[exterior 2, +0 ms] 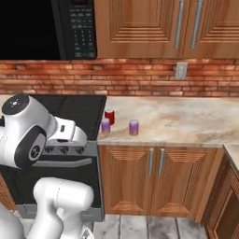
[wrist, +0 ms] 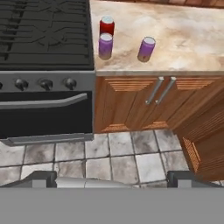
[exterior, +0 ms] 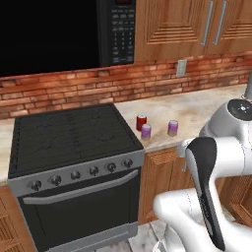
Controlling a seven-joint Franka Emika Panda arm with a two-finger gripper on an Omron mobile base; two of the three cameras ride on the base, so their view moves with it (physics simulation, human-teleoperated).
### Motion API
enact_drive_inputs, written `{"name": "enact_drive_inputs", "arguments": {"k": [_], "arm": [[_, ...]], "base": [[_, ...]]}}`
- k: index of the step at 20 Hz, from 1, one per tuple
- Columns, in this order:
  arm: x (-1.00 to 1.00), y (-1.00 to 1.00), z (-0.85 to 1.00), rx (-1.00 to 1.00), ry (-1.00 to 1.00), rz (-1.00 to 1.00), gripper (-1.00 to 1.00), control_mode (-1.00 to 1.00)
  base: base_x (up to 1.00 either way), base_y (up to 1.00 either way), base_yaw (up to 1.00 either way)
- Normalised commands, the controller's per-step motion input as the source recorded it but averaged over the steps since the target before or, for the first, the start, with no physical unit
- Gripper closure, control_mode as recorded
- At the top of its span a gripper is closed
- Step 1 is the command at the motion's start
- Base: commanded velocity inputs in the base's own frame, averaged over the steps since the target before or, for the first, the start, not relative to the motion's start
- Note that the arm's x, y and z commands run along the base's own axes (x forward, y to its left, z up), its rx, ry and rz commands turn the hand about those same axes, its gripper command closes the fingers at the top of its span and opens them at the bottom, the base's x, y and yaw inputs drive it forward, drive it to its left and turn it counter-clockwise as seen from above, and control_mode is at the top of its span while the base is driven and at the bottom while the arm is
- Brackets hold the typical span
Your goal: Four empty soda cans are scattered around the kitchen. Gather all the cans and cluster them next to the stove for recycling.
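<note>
three soda cans stand upright on the beige counter [wrist: 183, 39], just right of the stove [wrist: 43, 35]. in the hand view they sit at upper centre: a red can [wrist: 106, 26] at the back, a purple can [wrist: 105, 46] just in front of it and near the stove's edge, and a second purple can [wrist: 146, 49] a little to the right, apart from the other two. the base views show the same trio near the counter's front edge. that makes three by the stove; a fourth can is not among them.

the cans are empty, so i judge them very light, thin-walled and easy to dent or tip, with smooth, slippery sides. the best hold looks like a gentle pinch across the middle of the round body, approached from above or from the front.

the gripper [wrist: 112, 177] hangs high over the grey tile floor [wrist: 100, 166], in front of the wooden cabinet doors [wrist: 144, 103], jaws spread wide and holding nothing.

around it: the oven door handle [wrist: 43, 104] and knobs at the left, cabinet handles at centre, a side cabinet [wrist: 205, 144] jutting in at the lower right. the red and nearer purple cans stand so close that fingers going for one could knock the other.
</note>
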Motion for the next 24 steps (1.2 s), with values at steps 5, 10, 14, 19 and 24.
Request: {"name": "enact_drive_inputs", "arguments": {"k": [5, 10, 14, 19, 24], "arm": [[0.0, 0.0, 0.0, 0.0, 0.0, 0.0, -1.0, 1.0], [0.0, 0.0, 0.0, 0.0, 0.0, 0.0, -1.0, 1.0], [0.0, 0.0, 0.0, 0.0, 0.0, 0.0, -1.0, 1.0], [0.0, 0.0, 0.0, 0.0, 0.0, 0.0, -1.0, 1.0], [0.0, 0.0, 0.0, 0.0, 0.0, 0.0, -1.0, 1.0]], "base": [[-0.62, 0.58, 0.21], [-0.34, 0.43, 0.43], [-0.22, 0.2, 0.5], [-0.16, 0.17, 0.5], [-0.03, 0.19, 0.5]]}}
